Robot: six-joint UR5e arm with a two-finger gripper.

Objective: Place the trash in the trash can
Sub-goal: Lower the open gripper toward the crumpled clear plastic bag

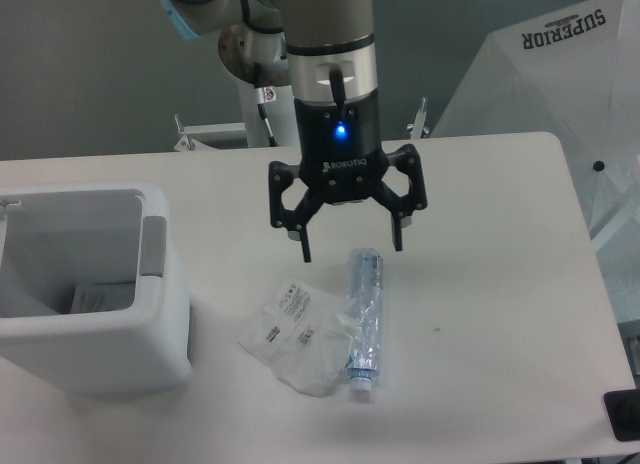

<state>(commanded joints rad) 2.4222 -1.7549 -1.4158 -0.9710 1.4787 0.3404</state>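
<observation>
A slim clear plastic bottle (pixel 365 319) with a bluish label lies on the white table, its cap toward the front edge. A small clear plastic bag (pixel 292 336) with white printed labels lies crumpled against the bottle's left side. My gripper (pixel 352 248) hangs open well above the table, holding nothing. The trash can (pixel 150 314), a white boxy bin with a grey panel on its right wall, stands at the left of the table. A white labelled item lies in its bottom.
The table (pixel 500 284) has its right edge near a white open umbrella (pixel 560 74) printed SUPERIOR. A black object (pixel 625 416) sits at the lower right corner. Metal brackets stand behind the table's far edge.
</observation>
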